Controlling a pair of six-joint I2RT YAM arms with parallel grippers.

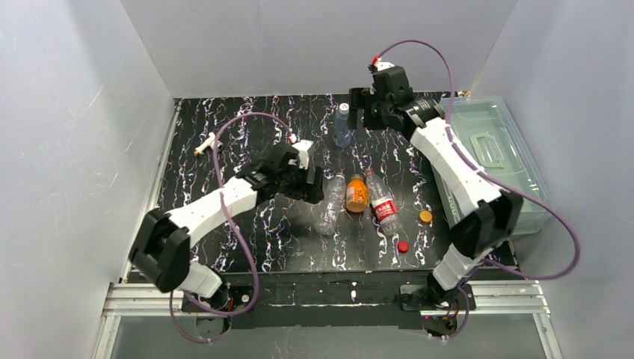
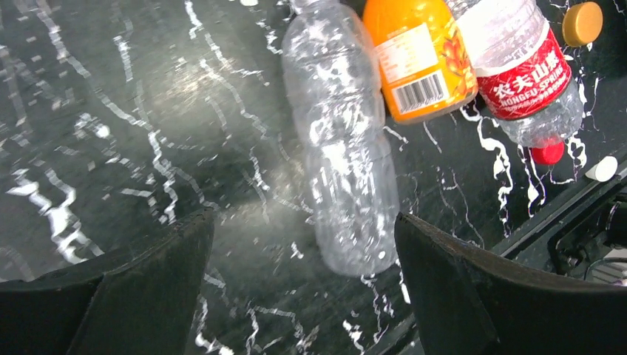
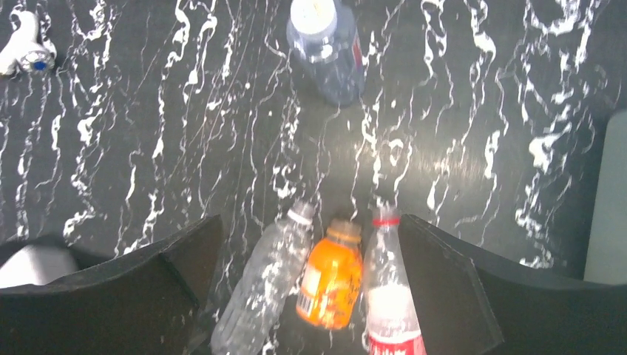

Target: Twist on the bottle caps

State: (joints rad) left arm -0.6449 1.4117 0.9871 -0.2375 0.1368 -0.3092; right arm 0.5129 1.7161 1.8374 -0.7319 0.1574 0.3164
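Centre of top view: three uncapped bottles laid side by side: clear bottle [image 1: 330,203], orange bottle [image 1: 356,193], red-label bottle [image 1: 383,202]. Loose caps seen lower right of them: yellow cap [image 1: 425,217], red cap [image 1: 403,247]. Left gripper [image 2: 303,218] spread wide next to clear bottle, nothing held. Right gripper [image 1: 366,112] spread wide, nothing held, beside capped standing bottle [image 1: 343,123] at upper centre.

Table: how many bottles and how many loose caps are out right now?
Bottles: 4 (clear bottle, orange bottle, red-label bottle, upright bottle)
Loose caps: 3 (orange cap, red cap, white cap)
Total: 7
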